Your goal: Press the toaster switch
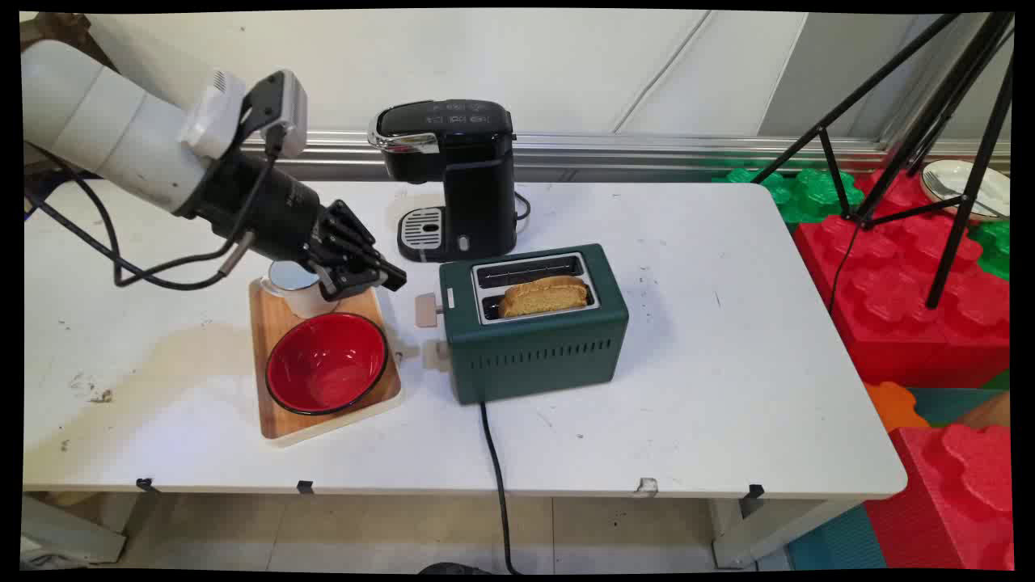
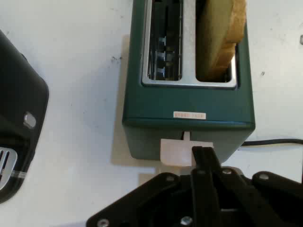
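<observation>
Toaster (image 1: 534, 323), dark green, two slots, stands near the middle of the white table (image 1: 728, 388), its lever end turned toward the arm. A slice of toast (image 1: 543, 296) stands up out of the near slot; the far slot is empty. A pale lever tab (image 2: 177, 151) projects from the end face on a narrow stem, high in its slot; a second pale knob (image 1: 435, 354) sits lower on the same face. Judged: the toaster body is rigid and heavy enough to stay put under a light push; the tab is small, smooth plastic, best met squarely from above, since an off-centre contact could slip off it. The toast looks light and crumbly, to be pinched by its exposed top edge only. Gripper (image 2: 202, 152) hovers just beside the lever end; the hand view shows its fingers drawn together into one narrow tip, holding nothing, next to the tab; contact cannot be confirmed. Under the gripper, a wooden tray (image 1: 279, 420) carries a red bowl (image 1: 326, 364) and a white mug (image 1: 295, 284). Black coffee machine (image 1: 453, 174) stands close behind the toaster's lever end, so room there is tight. The power cord (image 1: 495, 461) runs off the near edge. The right half of the table offers open room.
</observation>
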`<state>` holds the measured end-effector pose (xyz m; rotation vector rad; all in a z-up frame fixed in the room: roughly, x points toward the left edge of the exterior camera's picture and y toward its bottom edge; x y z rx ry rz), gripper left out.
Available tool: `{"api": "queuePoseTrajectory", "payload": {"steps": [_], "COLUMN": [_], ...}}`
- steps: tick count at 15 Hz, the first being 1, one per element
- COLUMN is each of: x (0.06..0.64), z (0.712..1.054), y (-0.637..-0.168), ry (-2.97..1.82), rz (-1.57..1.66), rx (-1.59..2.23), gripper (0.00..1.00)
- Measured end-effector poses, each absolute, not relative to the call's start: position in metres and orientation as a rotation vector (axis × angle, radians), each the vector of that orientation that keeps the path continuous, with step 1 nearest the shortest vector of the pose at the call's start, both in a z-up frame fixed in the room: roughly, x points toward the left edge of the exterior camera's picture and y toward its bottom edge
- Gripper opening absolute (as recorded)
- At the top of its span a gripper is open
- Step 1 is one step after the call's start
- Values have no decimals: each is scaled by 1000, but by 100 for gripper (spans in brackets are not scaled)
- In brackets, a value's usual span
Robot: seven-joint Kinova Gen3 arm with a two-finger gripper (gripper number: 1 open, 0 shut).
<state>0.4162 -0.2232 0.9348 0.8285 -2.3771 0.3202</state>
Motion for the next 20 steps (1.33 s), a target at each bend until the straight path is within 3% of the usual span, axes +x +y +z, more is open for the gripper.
{"api": "queuePoseTrajectory", "payload": {"steps": [20], "x": [399], "z": [874], "y": [-241], "ry": [-2355], "rz": [317], "rx": [870], "gripper": [0]}}
